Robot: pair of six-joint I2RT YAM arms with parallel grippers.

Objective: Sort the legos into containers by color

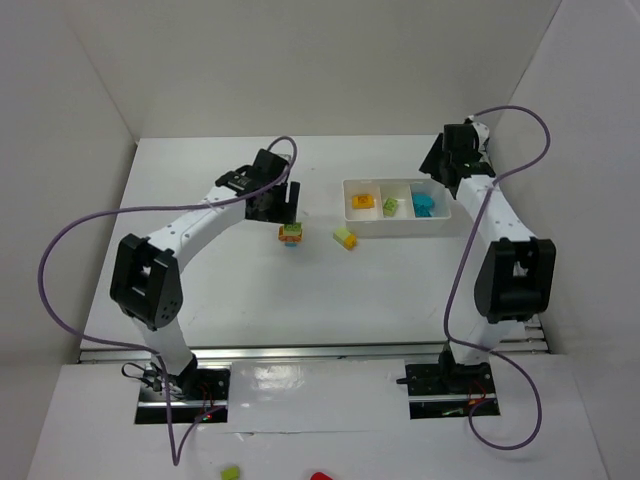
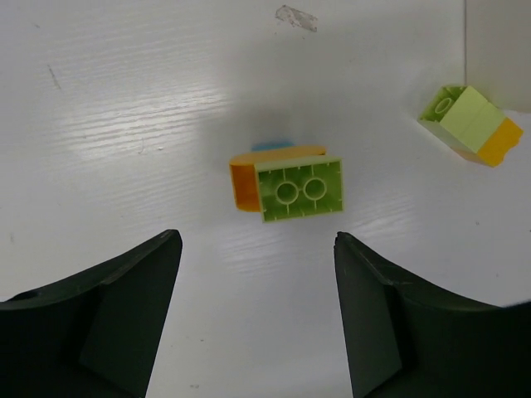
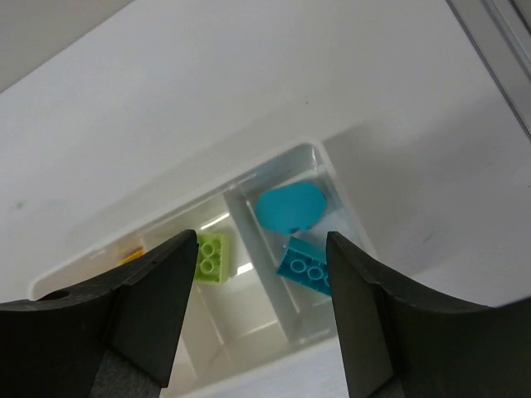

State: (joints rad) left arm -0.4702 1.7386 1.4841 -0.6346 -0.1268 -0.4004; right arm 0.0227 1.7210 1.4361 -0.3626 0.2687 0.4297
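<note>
The white three-compartment tray (image 1: 400,231) holds an orange brick (image 1: 362,201), a lime green brick (image 1: 390,206) and cyan pieces (image 1: 425,204), one colour per compartment. A stack of green, orange and blue bricks (image 1: 291,234) lies on the table, with a lime-and-yellow stack (image 1: 346,238) to its right. My left gripper (image 1: 283,207) is open just behind the first stack (image 2: 294,186), which sits ahead of the fingertips; the second stack (image 2: 469,124) is at the far right. My right gripper (image 3: 260,240) is open and empty above the tray (image 3: 191,207), over the green brick (image 3: 211,257) and cyan brick (image 3: 307,267).
White walls enclose the table on the left, back and right. A small green piece (image 1: 230,472) and a red piece (image 1: 320,477) lie on the near platform in front of the arm bases. Purple cables loop off both arms.
</note>
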